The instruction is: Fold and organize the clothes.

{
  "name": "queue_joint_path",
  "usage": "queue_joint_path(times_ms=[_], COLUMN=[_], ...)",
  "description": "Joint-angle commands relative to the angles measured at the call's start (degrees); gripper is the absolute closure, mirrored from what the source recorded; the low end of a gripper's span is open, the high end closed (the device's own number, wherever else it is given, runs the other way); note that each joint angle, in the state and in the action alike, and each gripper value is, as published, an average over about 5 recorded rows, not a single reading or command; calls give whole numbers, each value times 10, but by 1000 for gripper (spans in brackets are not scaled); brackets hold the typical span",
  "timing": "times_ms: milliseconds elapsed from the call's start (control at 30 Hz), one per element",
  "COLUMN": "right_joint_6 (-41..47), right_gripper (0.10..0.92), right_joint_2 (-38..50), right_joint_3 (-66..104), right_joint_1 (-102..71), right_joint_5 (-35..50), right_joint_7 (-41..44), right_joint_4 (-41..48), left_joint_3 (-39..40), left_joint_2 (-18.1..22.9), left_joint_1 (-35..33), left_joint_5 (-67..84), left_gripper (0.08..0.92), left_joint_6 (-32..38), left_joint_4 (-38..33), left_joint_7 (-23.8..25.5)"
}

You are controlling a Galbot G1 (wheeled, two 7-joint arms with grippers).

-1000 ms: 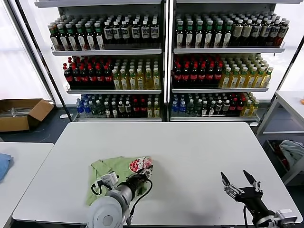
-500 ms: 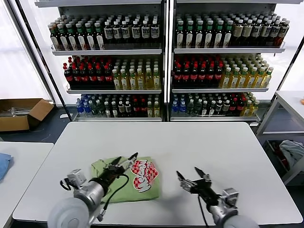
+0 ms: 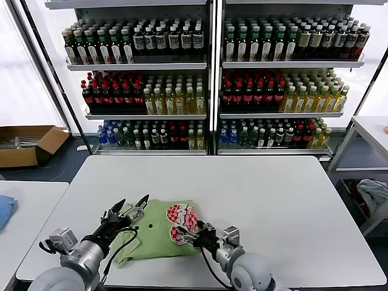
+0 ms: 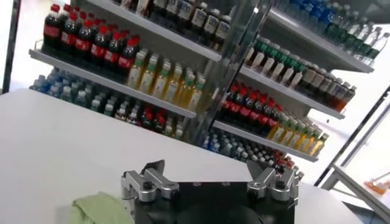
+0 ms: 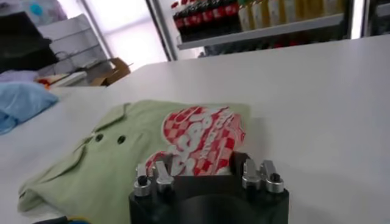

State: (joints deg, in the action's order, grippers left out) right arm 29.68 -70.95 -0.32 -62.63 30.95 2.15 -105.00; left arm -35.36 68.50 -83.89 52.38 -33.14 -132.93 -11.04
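A light green shirt lies on the white bench, near the front edge and closer to the front-left corner than to the right side. It is partly folded into a rough block: the red-and-white checkered print faces up on its right part, with the collar and 2 dark buttons toward its left. The left side is still untidy, with a loose flap trailing toward the front edge.

The left pincer hovers over the shirt's far-left corner, its fingers spread apart and holding nothing. The right pincer sits low at the shirt's right edge, against the print. Its fingers look wide apart in the right wrist view, with no cloth visibly clamped between them, though I cannot be sure of that.

By my reckoning the folding of this 1 shirt is well along but not finished. The loose left flap needs tucking and the edges need squaring. After that the shirt probably has to be set somewhere tidy. I see no second green shirt on this bench, only a blue cloth on the neighbouring table to the left.
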Motion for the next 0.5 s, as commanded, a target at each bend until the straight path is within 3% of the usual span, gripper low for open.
queue_joint_path(times_ms=[33, 300, 500], right_joint_6=[12, 19, 10], right_gripper=[467, 700, 862], right_joint_2=[10, 59, 109], right_joint_3=[-66, 11, 129], right_joint_1=[35, -56, -141], right_joint_5=[-20, -49, -111], right_joint_7=[5, 3, 34], right_joint_4=[13, -88, -116], left_joint_3=[-40, -36, -32], left_joint_2=[14, 17, 21], left_joint_1=[-32, -28, -23], left_joint_5=[-23, -19, -13], left_gripper=[177, 177, 177], left_joint_6=[0, 0, 0], left_joint_4=[-15, -12, -11], left_joint_7=[28, 27, 22])
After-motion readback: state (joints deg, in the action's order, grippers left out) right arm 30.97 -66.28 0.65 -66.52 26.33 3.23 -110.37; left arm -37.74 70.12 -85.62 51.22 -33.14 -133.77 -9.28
